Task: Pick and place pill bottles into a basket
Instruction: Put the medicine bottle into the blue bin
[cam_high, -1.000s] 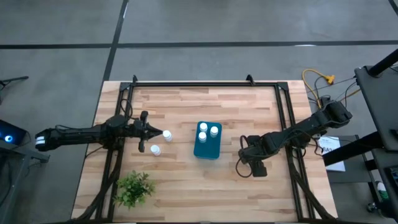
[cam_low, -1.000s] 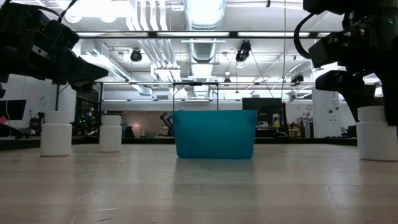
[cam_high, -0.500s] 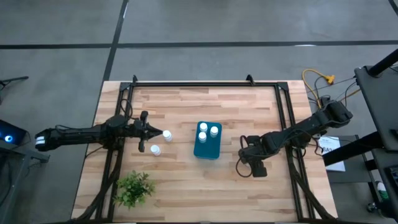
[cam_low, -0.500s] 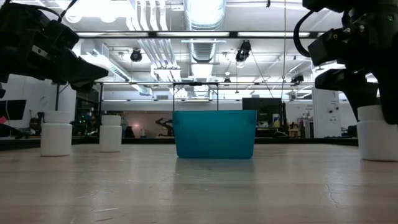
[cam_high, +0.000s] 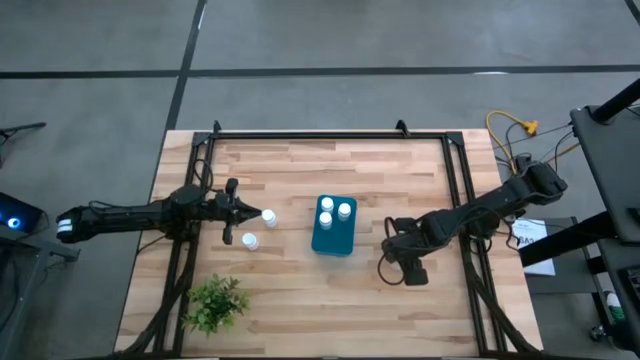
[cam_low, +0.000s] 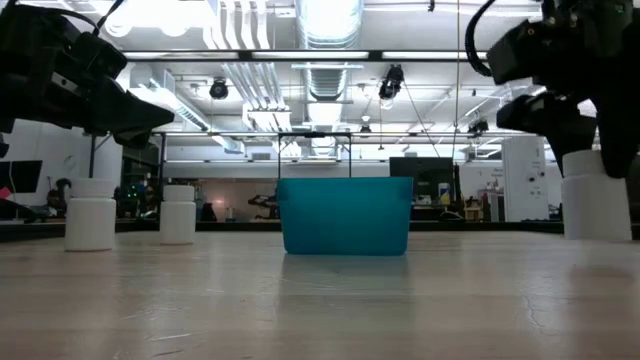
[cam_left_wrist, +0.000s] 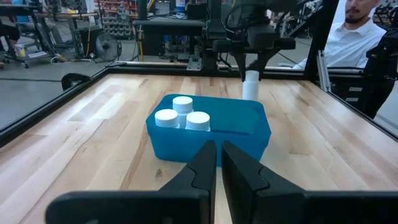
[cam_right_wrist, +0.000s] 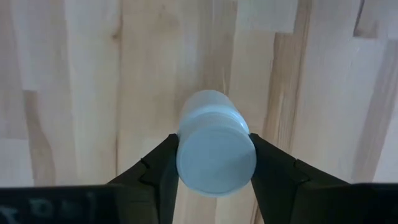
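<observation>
From the low edge of the wooden surface (cam_low: 320, 300), two pill bottles stand upright on the left, one nearer (cam_low: 90, 214) and one a little farther back (cam_low: 178, 214), with the left claw (cam_low: 125, 108) hanging above them. Its fingers (cam_left_wrist: 202, 167) lie nearly together, pinched on nothing, and point toward the basket (cam_left_wrist: 249, 134).

On the right, the right claw (cam_low: 590, 130) grips a bottle (cam_low: 597, 195) by its cap end; the bottle's base seems to be just clear of the wood. Seen from the wrist, both dark fingers (cam_right_wrist: 163, 167) press against the sides of that white bottle (cam_right_wrist: 216, 149), with bare planks beneath it.

Farther in, the teal basket (cam_low: 345, 215) sits in the middle of the surface, and from above three white caps (cam_high: 334, 210) show inside it, crowded toward its far end. The held bottle is to the right of the basket, near it but apart. A small green plant (cam_high: 215, 303) sits at the near left corner. Beyond the surface, a person in a white shirt (cam_left_wrist: 348, 43) sits in the room.
</observation>
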